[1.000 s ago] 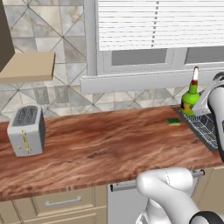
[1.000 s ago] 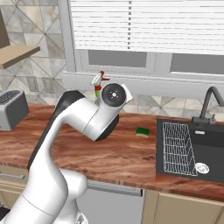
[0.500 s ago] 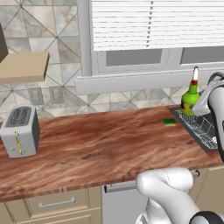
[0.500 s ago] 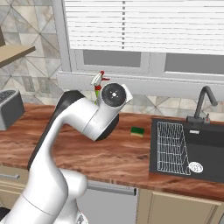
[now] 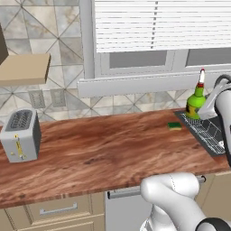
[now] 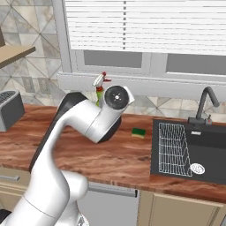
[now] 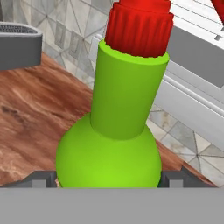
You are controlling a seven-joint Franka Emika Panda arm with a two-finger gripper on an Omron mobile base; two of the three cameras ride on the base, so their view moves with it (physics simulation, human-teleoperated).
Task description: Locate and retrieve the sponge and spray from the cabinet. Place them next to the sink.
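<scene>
Now the spray (image 7: 116, 131) sits between the gripper's (image 7: 109, 178) wide-spread fingertips.

spray (image 6: 99, 86) mostly hidden behind the arm in the right base view, its base cut off in the hand view, gripper (image 7: 109, 179) fingertips barely showing either side of it, contact unclear, toaster (image 6: 9, 109) cropped at left edge

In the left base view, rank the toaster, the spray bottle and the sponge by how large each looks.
1. Toaster: largest, though it sits nearer the camera's side, so part of that is nearness.
2. Spray bottle: tall but slimmer, its lower part partly hidden by the arm.
3. Sponge: clearly smallest, a flat pad on the counter.
</scene>
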